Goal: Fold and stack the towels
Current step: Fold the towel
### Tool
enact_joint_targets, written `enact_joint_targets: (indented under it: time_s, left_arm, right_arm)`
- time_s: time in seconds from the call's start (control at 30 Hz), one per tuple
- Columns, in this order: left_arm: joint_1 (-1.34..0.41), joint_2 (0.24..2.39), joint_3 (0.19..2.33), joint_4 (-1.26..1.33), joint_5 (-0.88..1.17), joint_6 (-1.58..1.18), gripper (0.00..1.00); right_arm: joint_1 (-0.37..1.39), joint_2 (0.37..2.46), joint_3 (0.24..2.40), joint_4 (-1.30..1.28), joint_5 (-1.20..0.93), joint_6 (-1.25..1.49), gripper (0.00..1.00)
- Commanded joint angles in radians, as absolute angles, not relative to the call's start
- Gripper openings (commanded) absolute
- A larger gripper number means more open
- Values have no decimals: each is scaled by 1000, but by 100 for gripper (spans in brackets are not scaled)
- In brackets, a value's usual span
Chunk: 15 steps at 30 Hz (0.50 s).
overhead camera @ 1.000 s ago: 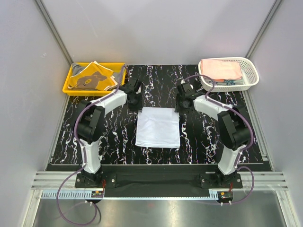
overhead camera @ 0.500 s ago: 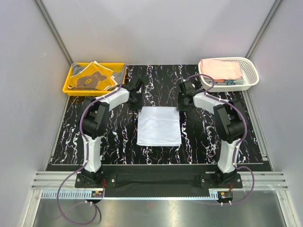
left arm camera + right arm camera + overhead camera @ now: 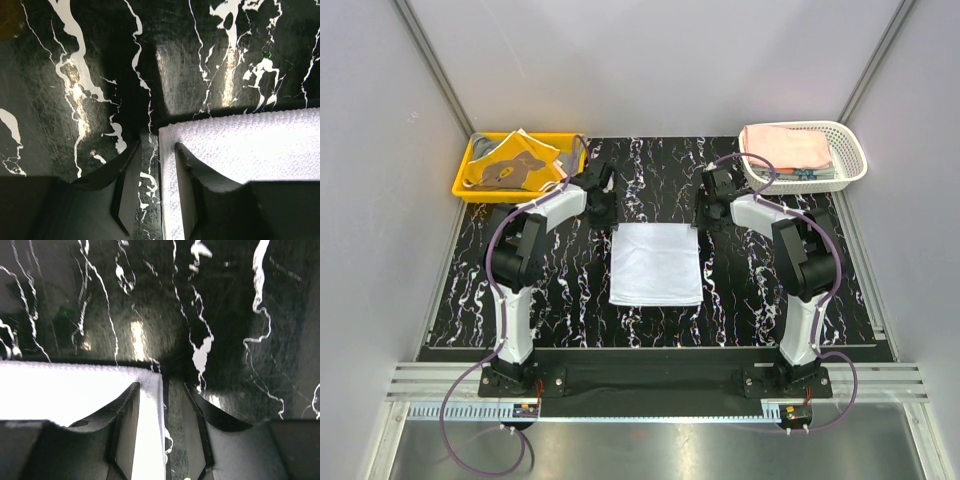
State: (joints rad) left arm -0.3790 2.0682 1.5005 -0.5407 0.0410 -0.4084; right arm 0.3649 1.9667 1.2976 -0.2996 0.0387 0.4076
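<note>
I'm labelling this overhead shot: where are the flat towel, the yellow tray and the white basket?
flat towel (image 3: 657,264), top view, middle of its upper face.
yellow tray (image 3: 480,191), top view, near wall.
white basket (image 3: 855,158), top view, right wall.

The towel is white, the table black veined white, the tray yellow, the basket white.

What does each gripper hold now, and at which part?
Nothing is held, it seems. The left gripper and the right gripper stand open, each astride a far corner of the flat white towel.
</note>
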Motion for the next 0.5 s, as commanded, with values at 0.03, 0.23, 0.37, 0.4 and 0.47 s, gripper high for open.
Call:
enact_joint_targets:
  time_s: [0.03,0.23,0.37,0.4,0.47]
  left_arm:
    - [-365,2045,1497,-477,86,-408,39]
    - [-361,2075,1503,-469,104,-417,39]
    - [-360,2086,1494,-456,117,-426,39]
    - [-359,2088,1490,-450,120,-428,39]
    - [-359,2091,1486,-443,123,-434,39]
  right_arm:
    - [339,1971,1321,-218,2,414,45]
    - [337,2006,1347,-235,2,416,45]
    - [337,2019,1344,-227,-32,425,44]
    - [337,2022,1342,-222,-38,426,44]
    - [336,2025,1335,-216,-44,436,44]
